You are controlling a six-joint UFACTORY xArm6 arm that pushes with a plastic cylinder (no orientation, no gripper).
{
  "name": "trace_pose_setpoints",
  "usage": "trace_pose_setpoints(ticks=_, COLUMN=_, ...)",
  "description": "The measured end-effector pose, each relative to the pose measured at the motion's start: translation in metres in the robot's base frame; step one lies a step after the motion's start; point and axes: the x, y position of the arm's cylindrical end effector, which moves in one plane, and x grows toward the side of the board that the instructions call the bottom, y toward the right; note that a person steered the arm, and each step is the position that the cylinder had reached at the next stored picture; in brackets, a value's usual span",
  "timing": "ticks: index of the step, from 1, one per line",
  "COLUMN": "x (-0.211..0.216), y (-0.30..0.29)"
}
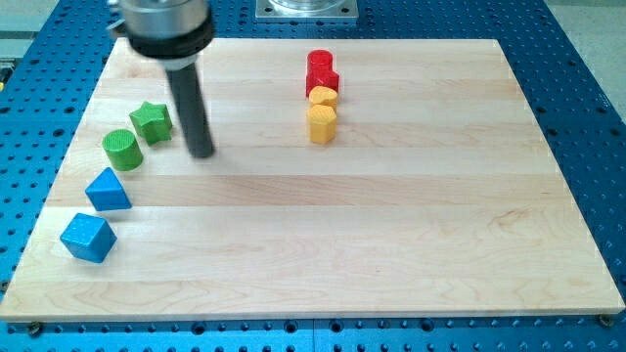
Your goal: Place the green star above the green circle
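Toward the upper left of the frame, the green star (pixel 151 120) is found on the board (pixel 411 244), just up and right of the green circle (pixel 122 149), the two nearly touching. Tip (pixel 201 154) is seen resting on the wood just right of the star, slightly lower in the frame than it, with a narrow gap between them. No jaws are fitted to this rig; only a plain rod is carried, so nothing is clamped and any move must be made by pushing. The star is judged to sit diagonally off the circle rather than squarely above it. For the step to be done well, contact should be made on the star's right face, and a short leftward push applied until the star stands directly over the circle; the push should be kept high enough that the circle is not struck or dragged. Blue blocks (pixel 108 190) at lower left, the triangle close below the circle, and the red (pixel 321 71) and yellow blocks (pixel 322 123) at upper centre, well apart, are not involved.
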Motion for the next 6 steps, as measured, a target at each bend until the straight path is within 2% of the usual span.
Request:
trace_pose_setpoints(ticks=1, x=-0.024, y=-0.031)
trace_pose_setpoints(ticks=2, x=-0.064, y=-0.029)
trace_pose_setpoints(ticks=3, x=-0.063, y=0.004)
trace_pose_setpoints(ticks=4, x=-0.098, y=0.006)
trace_pose_setpoints(ticks=6, x=-0.087, y=-0.017)
